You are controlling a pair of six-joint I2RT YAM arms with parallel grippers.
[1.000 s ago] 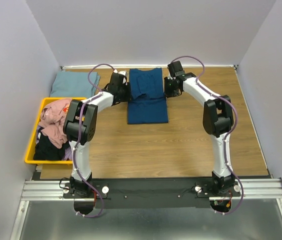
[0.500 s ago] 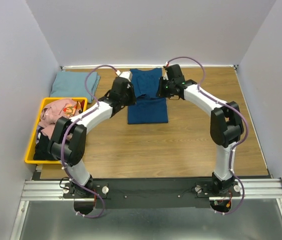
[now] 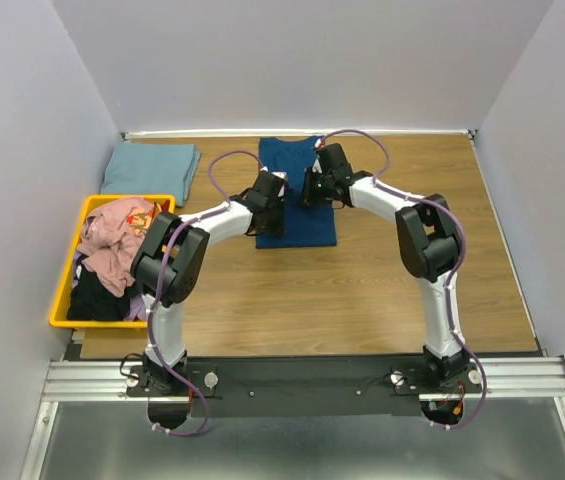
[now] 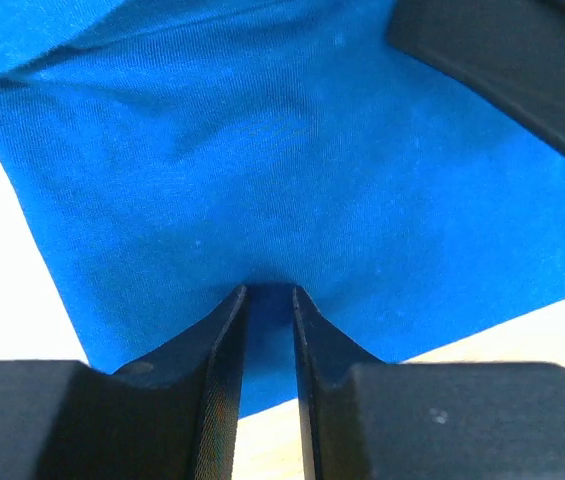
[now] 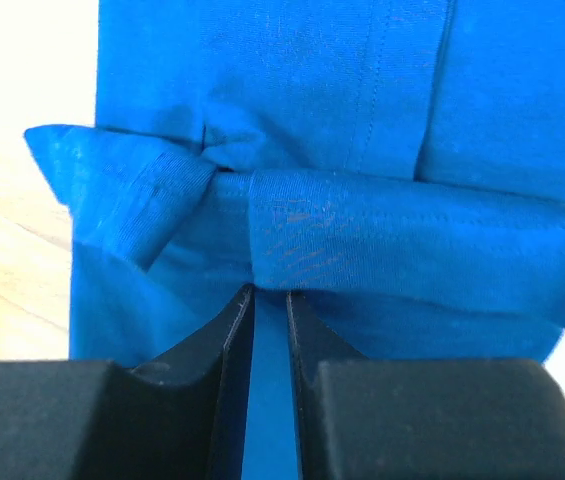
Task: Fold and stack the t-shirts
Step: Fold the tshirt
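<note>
One navy t-shirt point(image 3: 297, 225) is in work; it lies flat at the far centre of the table point(image 3: 412, 280), with its long axis running near to far. The step in hand is judged to be arranging and smoothing the folded-in sleeve, far part left in place. The left gripper point(image 3: 270, 205) sits on the shirt's left half. In the left wrist view its jaws stand almost together, with the tips resting on flat blue cloth. The right gripper point(image 3: 312, 188) sits on the right half. In the right wrist view its jaws are equally narrow and clamp a doubled, hemmed edge of the same shirt. The next move calls for the left gripper to stay in place while the right opens and moves farther away. A tug on the cloth is likely to skew the fold. Compared with the frame a second ago, both grippers have left the shirt's side edges near mid-length and moved nearer and inward onto the cloth, and the left elbow has swung right. A folded grey-blue t-shirt point(image 3: 150, 165) rests at the far left. Nearer, the yellow bin point(image 3: 58, 300) holds a pink t-shirt point(image 3: 112, 240) and a black t-shirt point(image 3: 97, 300), not yet folded.
</note>
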